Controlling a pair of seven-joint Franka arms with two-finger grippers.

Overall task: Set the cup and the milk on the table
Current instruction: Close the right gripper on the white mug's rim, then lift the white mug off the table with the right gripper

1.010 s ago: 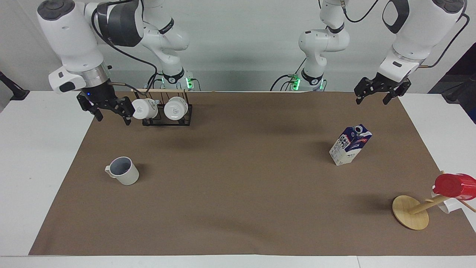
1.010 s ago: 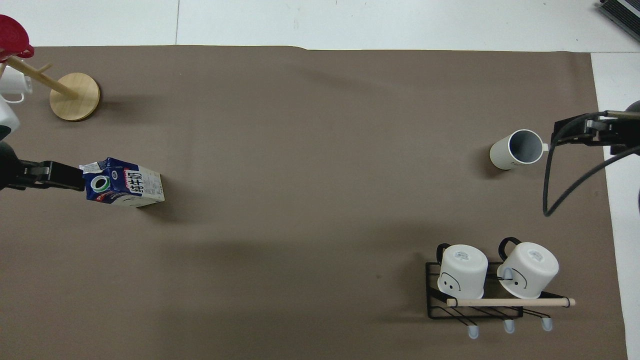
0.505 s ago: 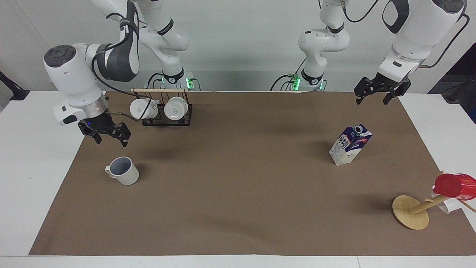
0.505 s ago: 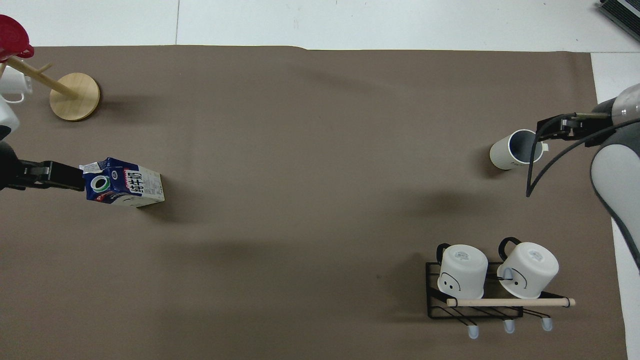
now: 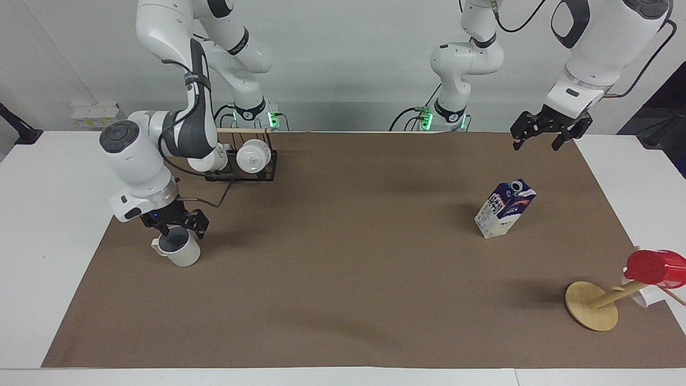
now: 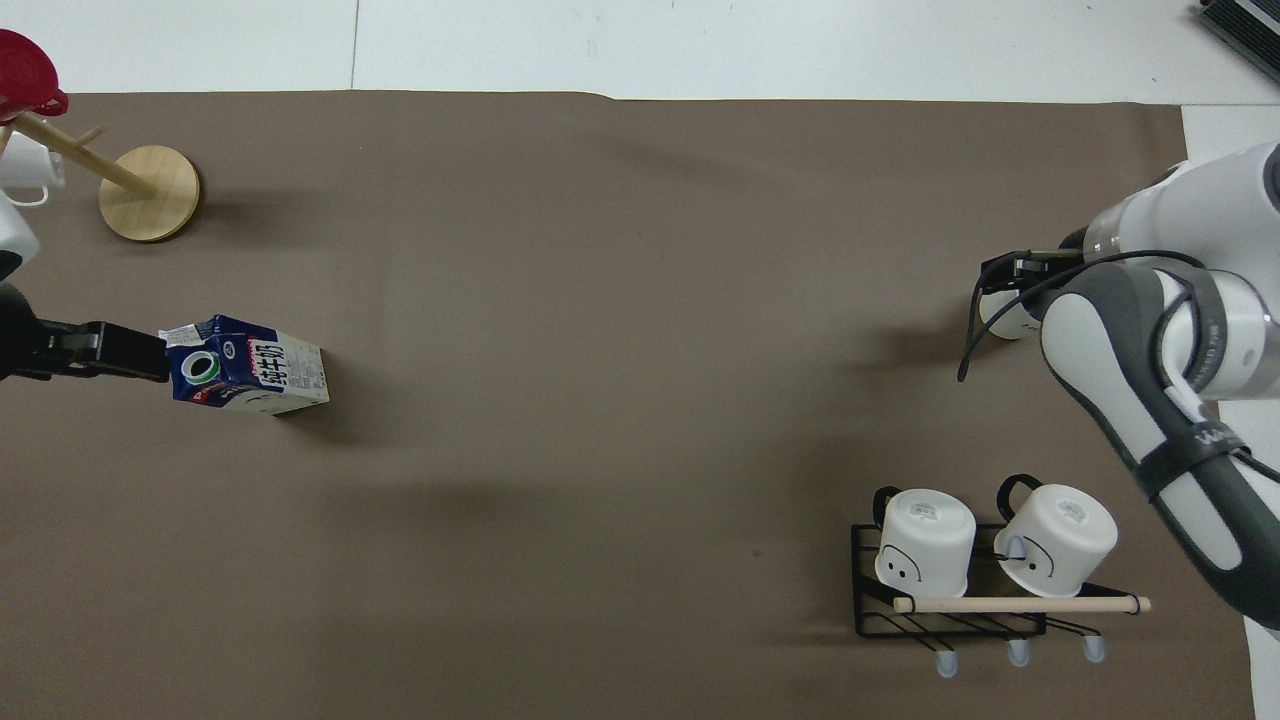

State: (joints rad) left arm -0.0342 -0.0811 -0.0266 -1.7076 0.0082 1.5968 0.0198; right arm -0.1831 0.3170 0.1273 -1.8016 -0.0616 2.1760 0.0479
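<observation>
Now the right gripper (image 5: 174,229) is still coming down just above the cup's (image 5: 179,251) rim, having dropped from higher up beside the cup a second ago to over the cup half a second ago. Its fingers look spread above the rim, and they have not pinched the wall. Cup stands upright on the mat (image 5: 343,279) toward the right arm's end of the table (image 5: 48,225), unmoved across all frames. Milk (image 5: 505,208) stands upright on the mat toward the left arm's end, also unmoved. Left gripper (image 5: 544,134) hangs in the air high above the milk, jaws open, no change; this arm waits. In the overhead view the right arm covers most of the cup (image 6: 1000,318). Judgement: grasp of the cup is imminent; milk not yet addressed. Red cup (image 5: 654,266) on the wooden stand (image 5: 592,305) untouched.
</observation>
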